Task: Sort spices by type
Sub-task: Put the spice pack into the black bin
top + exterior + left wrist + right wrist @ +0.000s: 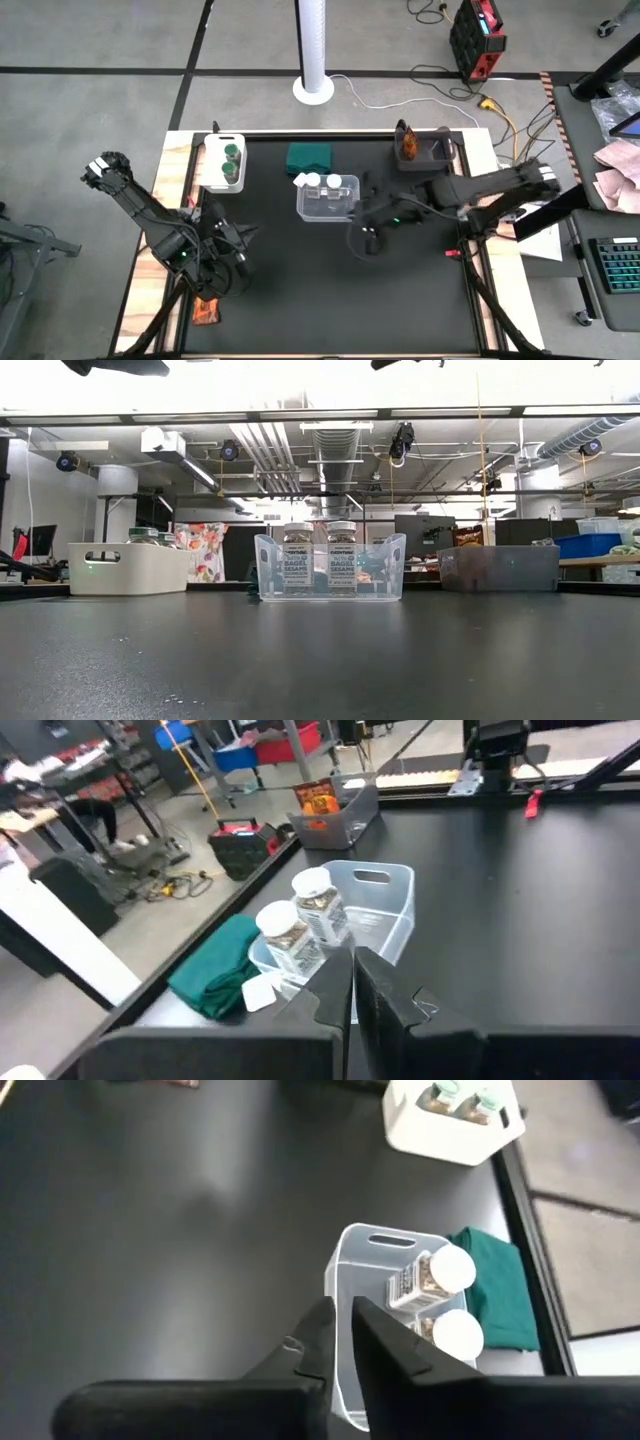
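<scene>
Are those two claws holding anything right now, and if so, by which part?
Nothing is held. The left claw and the right claw each show closed fingers with nothing between them.

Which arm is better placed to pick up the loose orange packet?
Left. The left gripper hangs close to the orange packet at the table's left edge; the right gripper is farther off, by the clear bin.
</scene>
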Action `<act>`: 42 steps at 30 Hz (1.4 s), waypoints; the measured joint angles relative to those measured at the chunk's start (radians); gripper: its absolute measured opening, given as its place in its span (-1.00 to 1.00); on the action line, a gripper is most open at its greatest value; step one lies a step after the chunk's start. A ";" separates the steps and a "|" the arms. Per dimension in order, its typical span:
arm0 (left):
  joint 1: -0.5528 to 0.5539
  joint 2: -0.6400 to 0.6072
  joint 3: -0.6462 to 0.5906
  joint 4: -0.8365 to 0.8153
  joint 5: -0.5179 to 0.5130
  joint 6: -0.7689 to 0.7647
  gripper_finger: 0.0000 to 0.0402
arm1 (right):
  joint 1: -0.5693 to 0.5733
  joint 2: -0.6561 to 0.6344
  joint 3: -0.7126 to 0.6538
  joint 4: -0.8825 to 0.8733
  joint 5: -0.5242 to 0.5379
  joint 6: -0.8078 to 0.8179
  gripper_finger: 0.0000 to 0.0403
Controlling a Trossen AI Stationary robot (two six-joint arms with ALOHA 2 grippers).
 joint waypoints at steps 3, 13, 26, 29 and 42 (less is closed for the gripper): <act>0.000 0.000 0.000 0.051 0.050 -0.002 -1.00 | 0.045 -0.073 -0.131 0.095 0.078 0.035 -0.91; 0.000 0.027 0.017 0.164 0.729 -0.345 -1.00 | 0.122 -0.132 -0.368 0.250 0.191 0.105 -0.94; -0.027 0.229 0.011 -0.157 1.171 -1.020 -1.00 | 0.122 -0.093 -0.392 0.292 0.192 0.088 -0.94; -0.033 0.297 0.011 -0.199 1.258 -1.043 -1.00 | 0.121 -0.085 -0.392 0.297 0.192 0.064 -0.94; -0.041 0.491 0.027 -0.207 1.505 -1.118 -0.91 | 0.121 -0.082 -0.392 0.301 0.191 0.042 -0.94</act>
